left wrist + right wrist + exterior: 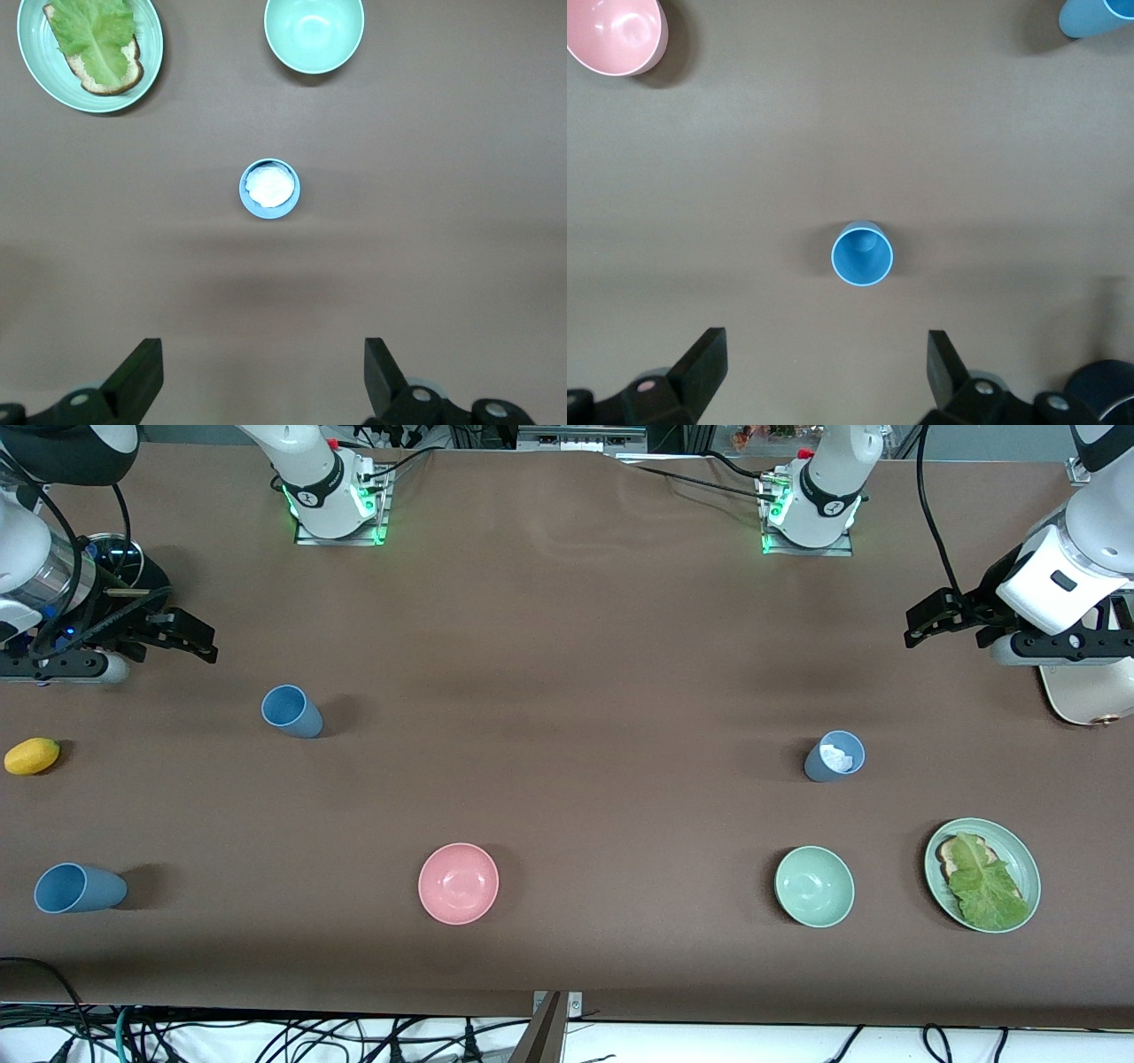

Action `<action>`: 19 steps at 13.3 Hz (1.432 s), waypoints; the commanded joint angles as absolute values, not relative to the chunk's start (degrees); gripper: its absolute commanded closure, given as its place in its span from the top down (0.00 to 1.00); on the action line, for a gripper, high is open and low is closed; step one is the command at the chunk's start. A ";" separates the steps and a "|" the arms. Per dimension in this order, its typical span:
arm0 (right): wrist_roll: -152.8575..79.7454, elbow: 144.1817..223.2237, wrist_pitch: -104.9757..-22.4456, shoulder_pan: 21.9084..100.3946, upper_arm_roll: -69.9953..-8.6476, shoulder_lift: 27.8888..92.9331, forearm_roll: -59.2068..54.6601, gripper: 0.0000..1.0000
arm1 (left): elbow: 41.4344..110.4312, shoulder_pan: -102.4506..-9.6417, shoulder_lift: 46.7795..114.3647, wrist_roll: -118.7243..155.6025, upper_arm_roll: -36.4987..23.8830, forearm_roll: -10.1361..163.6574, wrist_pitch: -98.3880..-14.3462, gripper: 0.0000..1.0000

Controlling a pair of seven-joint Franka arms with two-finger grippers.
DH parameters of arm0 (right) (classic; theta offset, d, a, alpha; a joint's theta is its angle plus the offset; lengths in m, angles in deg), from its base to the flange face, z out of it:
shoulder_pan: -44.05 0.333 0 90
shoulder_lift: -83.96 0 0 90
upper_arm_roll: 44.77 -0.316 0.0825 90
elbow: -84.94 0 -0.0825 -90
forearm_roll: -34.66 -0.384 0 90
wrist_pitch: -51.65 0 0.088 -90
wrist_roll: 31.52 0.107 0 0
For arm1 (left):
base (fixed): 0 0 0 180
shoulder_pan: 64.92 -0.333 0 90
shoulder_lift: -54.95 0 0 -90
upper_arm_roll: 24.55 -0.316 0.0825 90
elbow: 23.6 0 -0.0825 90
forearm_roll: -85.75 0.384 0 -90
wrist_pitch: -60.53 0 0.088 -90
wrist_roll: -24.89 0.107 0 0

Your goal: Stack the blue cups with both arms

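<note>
Three blue cups stand apart on the brown table. One cup [291,710] [862,254] is toward the right arm's end. A second cup [78,888] [1099,16] is nearer the front camera at that end. A third cup [834,755] [269,188], with something white inside, is toward the left arm's end. My right gripper [197,642] [827,376] is open and empty, above the table short of the first cup. My left gripper [923,624] [263,381] is open and empty, above the table short of the third cup.
A pink bowl [458,883] [616,34], a pale green bowl [814,886] [314,34] and a green plate [1026,859] [151,40] with bread and lettuce lie near the front edge. A yellow lemon [32,755] lies at the right arm's end. A cream object [1085,700] sits under the left arm.
</note>
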State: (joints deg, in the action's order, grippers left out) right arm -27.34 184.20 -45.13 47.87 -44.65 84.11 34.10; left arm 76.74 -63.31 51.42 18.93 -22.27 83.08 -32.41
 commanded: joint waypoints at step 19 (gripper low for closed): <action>-26.87 183.65 -44.42 47.39 -44.95 83.52 35.36 1.00 | 74.83 -63.34 52.23 19.70 -22.35 82.41 -29.56 1.00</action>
